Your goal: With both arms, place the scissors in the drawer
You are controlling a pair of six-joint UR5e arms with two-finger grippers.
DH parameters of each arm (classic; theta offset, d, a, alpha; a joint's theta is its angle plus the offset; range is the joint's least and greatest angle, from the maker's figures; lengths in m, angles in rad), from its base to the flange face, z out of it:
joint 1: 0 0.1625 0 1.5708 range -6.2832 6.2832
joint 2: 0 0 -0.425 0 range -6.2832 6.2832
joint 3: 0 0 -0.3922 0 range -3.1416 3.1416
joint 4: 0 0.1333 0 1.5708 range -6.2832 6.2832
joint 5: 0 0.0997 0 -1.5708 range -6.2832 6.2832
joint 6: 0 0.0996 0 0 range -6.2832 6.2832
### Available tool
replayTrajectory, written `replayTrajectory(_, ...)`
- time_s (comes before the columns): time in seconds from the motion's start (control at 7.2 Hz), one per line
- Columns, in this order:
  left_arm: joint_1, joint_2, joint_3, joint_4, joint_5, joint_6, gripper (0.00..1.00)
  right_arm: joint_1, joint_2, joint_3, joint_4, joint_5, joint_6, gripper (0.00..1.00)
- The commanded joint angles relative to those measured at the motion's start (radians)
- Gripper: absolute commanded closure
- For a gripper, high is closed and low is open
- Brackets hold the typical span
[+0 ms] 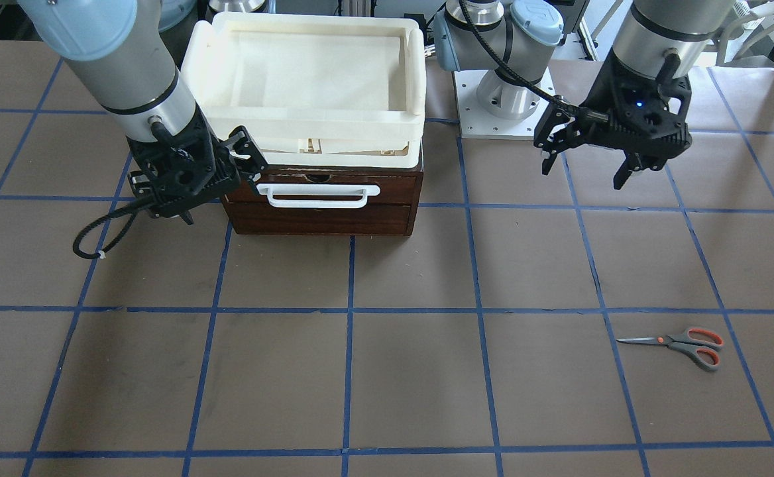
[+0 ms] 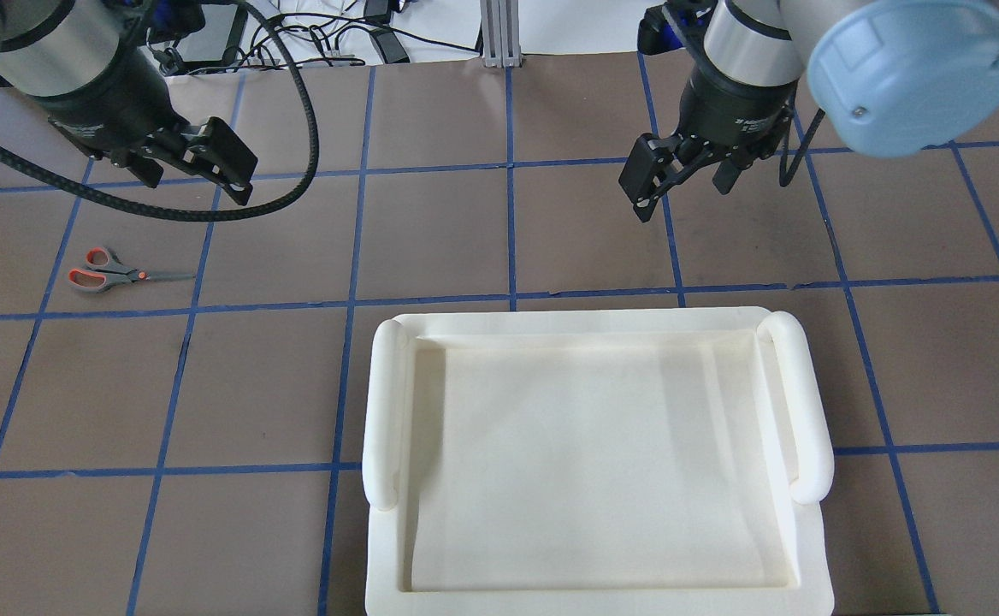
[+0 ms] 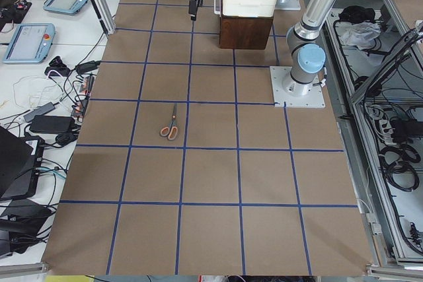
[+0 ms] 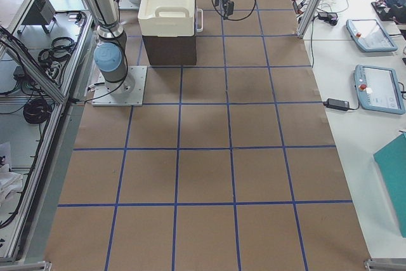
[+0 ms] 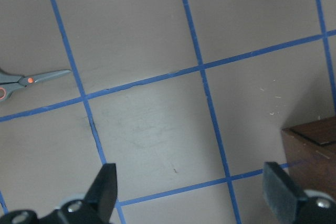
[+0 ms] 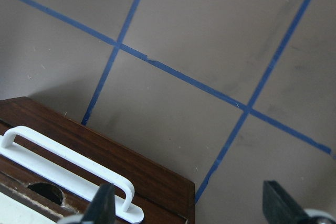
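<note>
The scissors (image 1: 682, 344) lie flat on the brown table, grey handles with orange-red loops; they also show in the overhead view (image 2: 110, 272), the exterior left view (image 3: 170, 125) and at the left edge of the left wrist view (image 5: 26, 80). The dark-brown drawer (image 1: 321, 187) is shut, its white bar handle (image 1: 317, 196) facing the front; the handle also shows in the right wrist view (image 6: 68, 169). My left gripper (image 1: 584, 173) hangs open and empty above the table, apart from the scissors. My right gripper (image 1: 218, 184) is open and empty beside the handle's end.
A cream plastic tray (image 1: 413, 79) sits on top of the brown drawer chest and fills the overhead view's lower middle (image 2: 384, 411). The left arm's base plate (image 1: 503, 109) stands next to the chest. Blue tape lines grid the table.
</note>
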Motion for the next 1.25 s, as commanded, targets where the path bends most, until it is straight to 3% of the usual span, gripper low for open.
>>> replayTrajectory(0.0,0.183,-0.023,-0.022,0.019,-0.027,0.328,0.03,0.016,0.075,0.001,-0.029,0.119,-0.322,0.0)
replayTrajectory(0.42,0.371,-0.145,-0.025,0.094,-0.022,0.957,0.02,0.023,0.173,-0.019,-0.04,0.115,-0.781,0.0)
replayTrajectory(0.83,0.443,-0.319,-0.026,0.223,0.001,1.472,0.0,0.112,0.218,-0.027,-0.028,0.066,-0.85,0.0)
replayTrajectory(1.11,0.448,-0.402,-0.028,0.344,0.056,1.576,0.0,0.164,0.219,-0.025,0.027,-0.007,-0.905,0.0)
